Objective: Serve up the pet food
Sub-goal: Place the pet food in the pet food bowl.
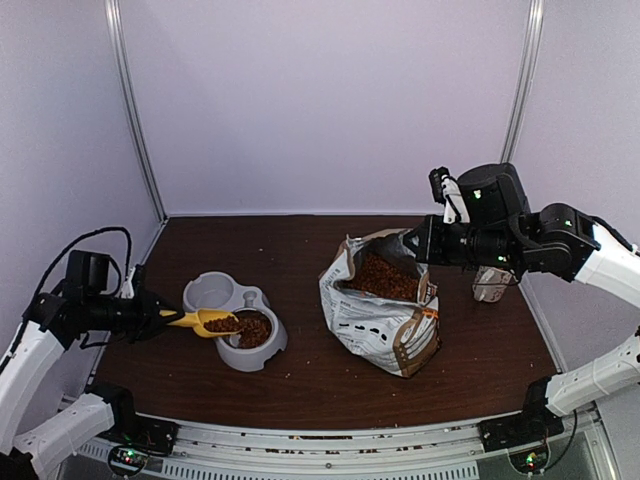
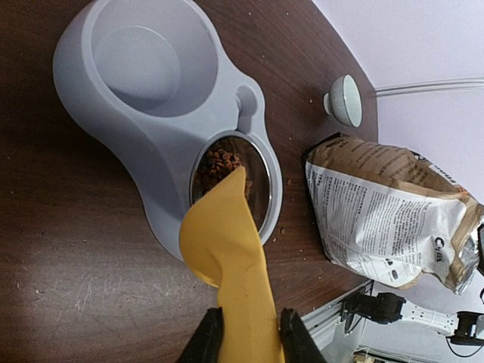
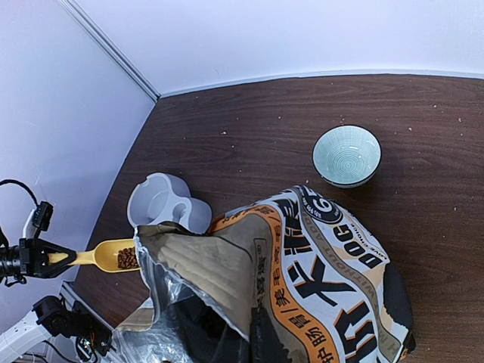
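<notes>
The left gripper [image 1: 152, 318] was clamped on the handle of a yellow scoop [image 1: 203, 320], one finger [image 2: 208, 340] on each side of the handle in the left wrist view. The scoop reached out from the gripper toward a grey double feeder [image 1: 212, 292] on the left part of the dark wooden table [image 1: 300, 385]. Its head lay over the rim of the steel bowl [image 2: 261, 178] set in the feeder's nearer well; contact with that rim could not be confirmed. Kibble [image 1: 385, 275] was found in three places: a small load in the scoop's head, a layer in the steel bowl, and the bulk of it inside the printed bag [image 1: 375, 325]. The feeder's other well, moulded in grey plastic, held none that could be seen. The bag stood open-mouthed at mid-table, to the right of the feeder and apart from it, its top edge crumpled and folded outward. The right gripper [image 1: 415, 243] was at the bag's upper right rim and appeared closed on that edge. Its fingers were largely hidden by the bag's material in the right wrist view. A small pale-green ceramic bowl [image 3: 346, 155] stood upright beyond the bag on its right side, apart from it and partly masked by the right arm in the top view.
</notes>
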You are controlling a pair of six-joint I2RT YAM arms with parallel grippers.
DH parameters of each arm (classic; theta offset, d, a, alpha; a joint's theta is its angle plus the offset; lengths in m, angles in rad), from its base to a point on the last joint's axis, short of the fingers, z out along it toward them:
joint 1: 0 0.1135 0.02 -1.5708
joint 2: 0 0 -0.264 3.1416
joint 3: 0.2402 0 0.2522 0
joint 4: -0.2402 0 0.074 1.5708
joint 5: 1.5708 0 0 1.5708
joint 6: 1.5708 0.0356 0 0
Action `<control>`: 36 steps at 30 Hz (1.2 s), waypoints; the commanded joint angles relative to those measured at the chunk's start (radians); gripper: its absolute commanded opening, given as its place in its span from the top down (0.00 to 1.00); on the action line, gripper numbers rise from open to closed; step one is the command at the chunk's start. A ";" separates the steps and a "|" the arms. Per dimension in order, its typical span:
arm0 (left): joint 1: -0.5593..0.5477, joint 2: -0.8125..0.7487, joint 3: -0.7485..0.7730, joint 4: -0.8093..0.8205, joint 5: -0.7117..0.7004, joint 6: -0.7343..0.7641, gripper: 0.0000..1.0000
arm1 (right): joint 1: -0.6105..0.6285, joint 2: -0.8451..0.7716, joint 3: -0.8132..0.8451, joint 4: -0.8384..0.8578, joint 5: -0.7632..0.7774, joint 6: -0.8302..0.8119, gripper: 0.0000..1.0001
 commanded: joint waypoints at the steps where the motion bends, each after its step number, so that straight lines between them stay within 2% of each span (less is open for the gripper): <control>1: 0.006 0.062 0.076 -0.020 0.011 0.116 1.00 | -0.003 -0.027 0.019 -0.010 0.007 -0.002 1.00; 7: -0.055 0.139 0.160 -0.055 -0.051 0.171 1.00 | -0.004 -0.020 0.022 -0.010 0.006 -0.005 1.00; 13: -0.191 0.222 0.268 -0.127 -0.216 0.207 1.00 | -0.007 -0.015 0.025 -0.011 0.004 -0.006 1.00; 17: -0.210 0.242 0.322 -0.193 -0.307 0.244 1.00 | -0.007 -0.017 0.022 -0.011 0.004 -0.006 1.00; 25: -0.222 0.233 0.357 -0.203 -0.287 0.240 1.00 | -0.007 -0.020 0.014 -0.002 -0.001 -0.006 1.00; 30: -0.251 0.219 0.534 -0.169 -0.194 0.180 1.00 | -0.008 -0.016 0.019 0.010 -0.032 -0.032 1.00; 36: -0.489 0.283 0.751 -0.084 -0.216 0.157 1.00 | 0.022 0.027 0.039 0.036 -0.114 -0.066 1.00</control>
